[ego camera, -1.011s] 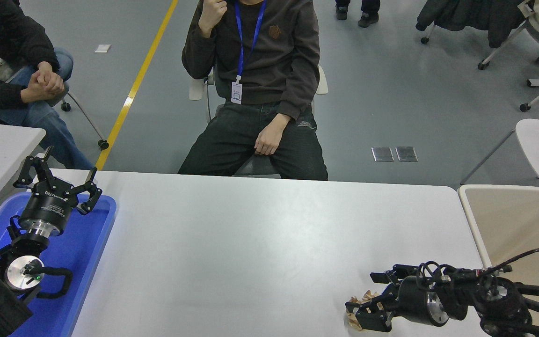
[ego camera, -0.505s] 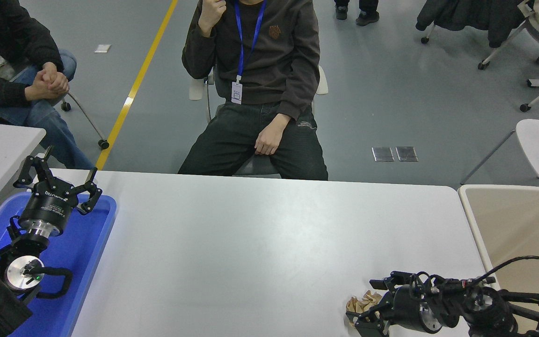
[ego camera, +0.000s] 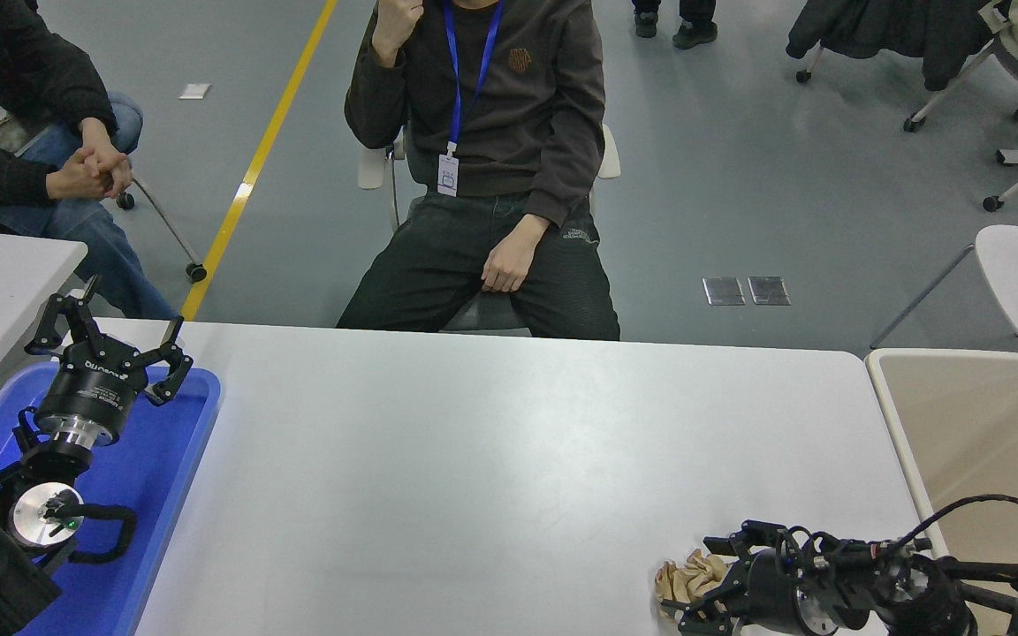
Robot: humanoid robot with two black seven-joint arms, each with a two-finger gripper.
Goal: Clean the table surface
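Across the middle of the view the table surface (ego camera: 491, 459) is spread, its long axis running left to right and its far edge lying just before a seated person (ego camera: 482, 168). Near the front right corner the right gripper (ego camera: 690, 587) is laid low, pointing left, its fingers parted around a crumpled beige paper wad (ego camera: 684, 579) that rests on the white top; whether the wad is actually pinched cannot be told. At the lower left the left gripper (ego camera: 111, 340) is parked above a blue tray (ego camera: 164, 477), fingers spread wide and empty. A beige bin (ego camera: 968, 424) is set against the right edge. Wide bare tabletop is left between tray and wad.
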